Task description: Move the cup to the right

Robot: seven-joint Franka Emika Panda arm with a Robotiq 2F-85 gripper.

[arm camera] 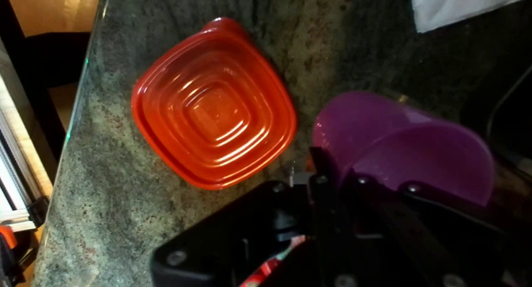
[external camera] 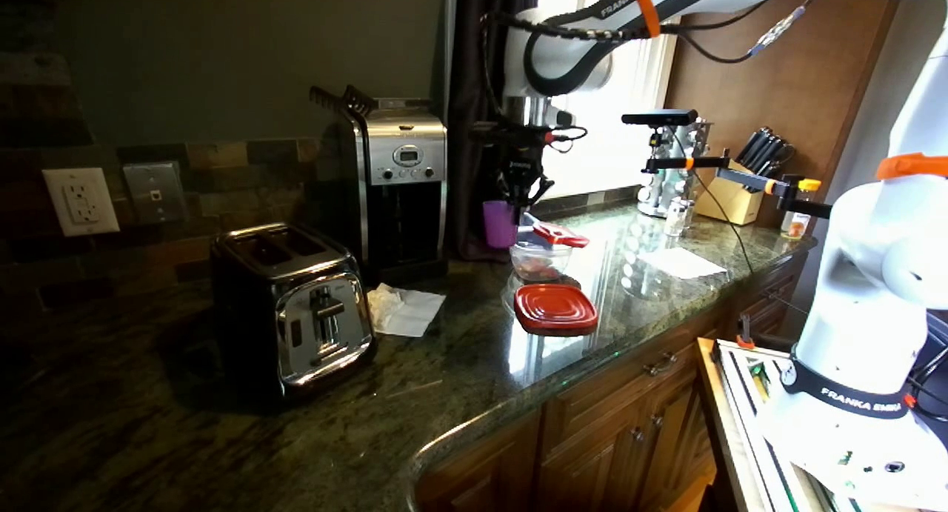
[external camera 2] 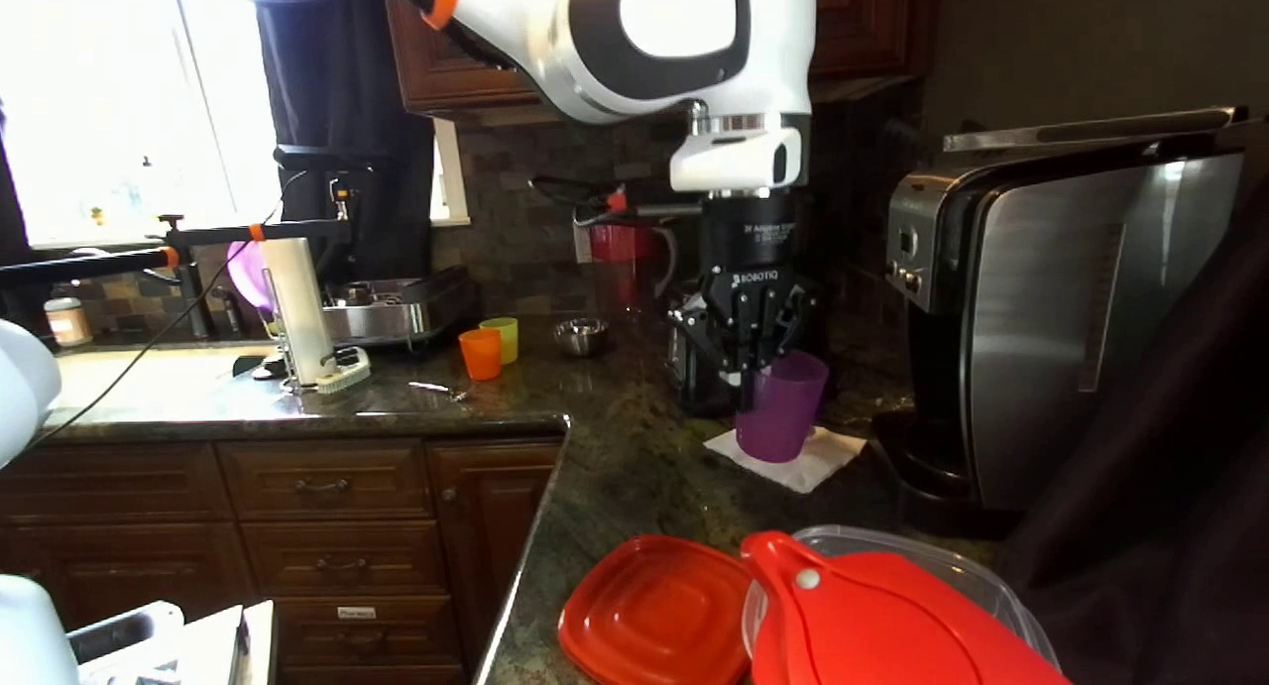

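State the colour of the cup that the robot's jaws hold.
Purple. The cup shows best in an exterior view, nearly whole.

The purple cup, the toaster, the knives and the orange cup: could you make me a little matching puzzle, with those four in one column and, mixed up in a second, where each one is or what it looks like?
Things:
1. purple cup
2. toaster
3. knives
4. orange cup

Place or look:
A. in a wooden block
B. next to a yellow-green cup
C. held by the robot's hand
D. black with a chrome front

Right pairs: 1-C, 2-D, 3-A, 4-B
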